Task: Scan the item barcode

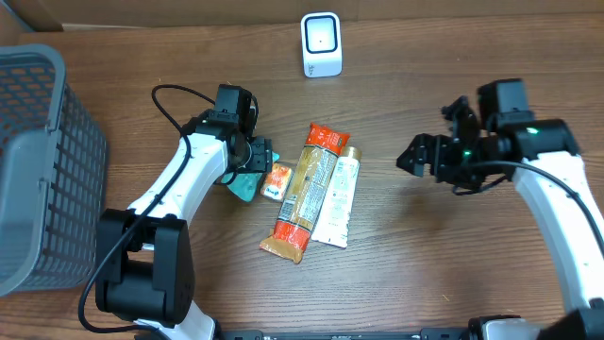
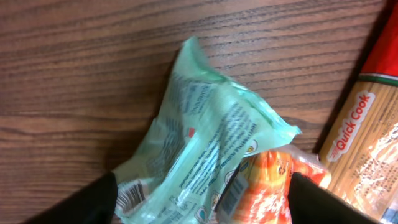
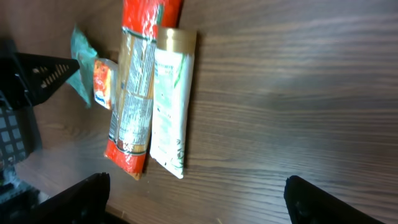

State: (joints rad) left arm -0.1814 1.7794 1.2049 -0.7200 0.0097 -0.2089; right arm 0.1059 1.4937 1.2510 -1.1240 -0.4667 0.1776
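The left gripper point(image 2: 202, 186) stands released, its fingers spread either side of the crumpled pale-green plastic packet point(image 2: 205, 134), which lies flat on the wooden table point(image 1: 425, 264). It clamps nothing. The right gripper point(image 3: 198, 180) is likewise spread and empty, hovering at 3 o'clock of the pile. The green packet sits at 9 o'clock of the long red-and-tan pasta packet point(image 1: 307, 189), with a small orange sachet point(image 1: 276, 181) wedged between them and overlapping the green packet's corner. A white tube with a gold cap point(image 1: 337, 198) lies against the pasta packet's 3 o'clock side. The white box-shaped scanner point(image 1: 321, 44) stands well apart at 12 o'clock.

Likely trouble: closing here could pinch the sachet together with the green film, so two items lift at once. The film looks thin and slack, so it may slip or fold over its barcode, which shows near the left finger. A drooping packet could present that code skewed or turned away from the scanner, and the reading would fail
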